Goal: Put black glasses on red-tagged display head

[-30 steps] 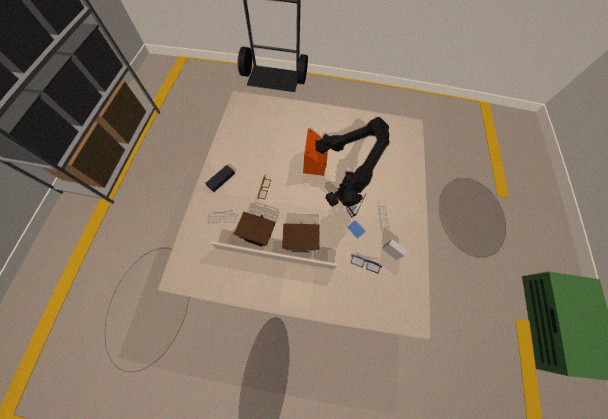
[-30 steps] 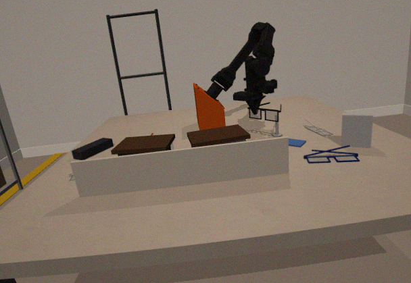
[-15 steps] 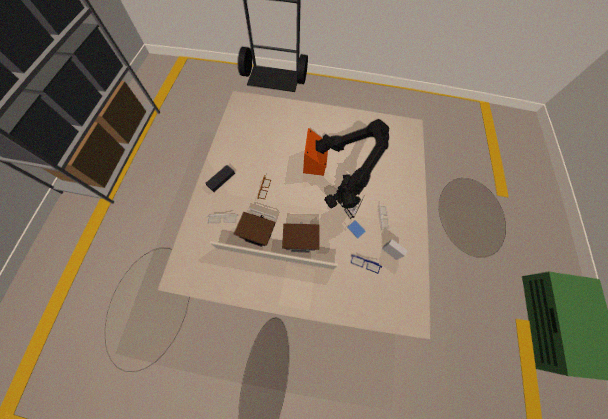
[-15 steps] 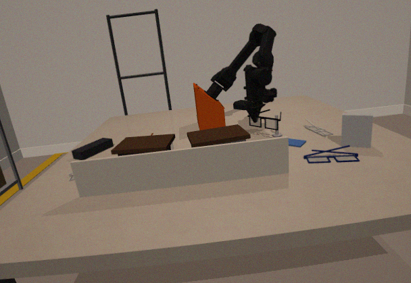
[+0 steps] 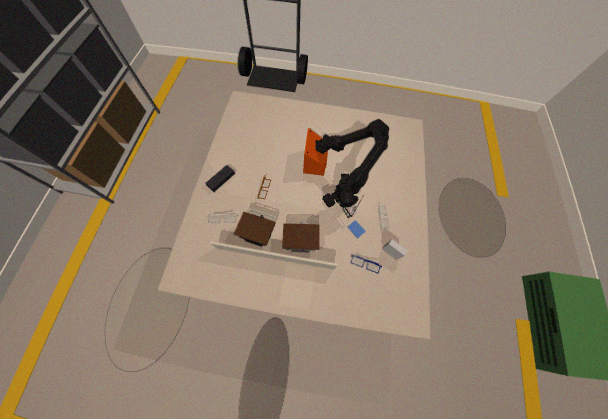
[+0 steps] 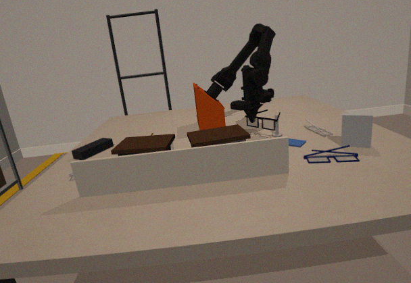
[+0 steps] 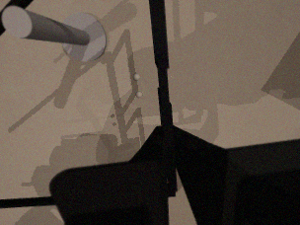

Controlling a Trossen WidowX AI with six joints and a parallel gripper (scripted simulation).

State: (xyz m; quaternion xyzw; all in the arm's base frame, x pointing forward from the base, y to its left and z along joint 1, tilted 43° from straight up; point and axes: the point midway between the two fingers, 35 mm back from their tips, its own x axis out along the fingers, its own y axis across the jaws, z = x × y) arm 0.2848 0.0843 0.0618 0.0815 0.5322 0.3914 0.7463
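Note:
The black glasses hang above the table, front upright. My gripper is shut on their front frame near one end, seen from the back of the heads in the exterior view; the exact grip spot is dark. Two display heads, the left one turned slightly and the right one straighter, show mostly as brown tops. The glasses are right of both heads, touching neither. The red tag, noses and ears are hidden, so I cannot tell which head is tagged.
A pale panel stands in front of the heads in the exterior view. A slim grey post stands close by the held glasses. A blue cloth, grey box and blue glasses lie right; a black case lies left.

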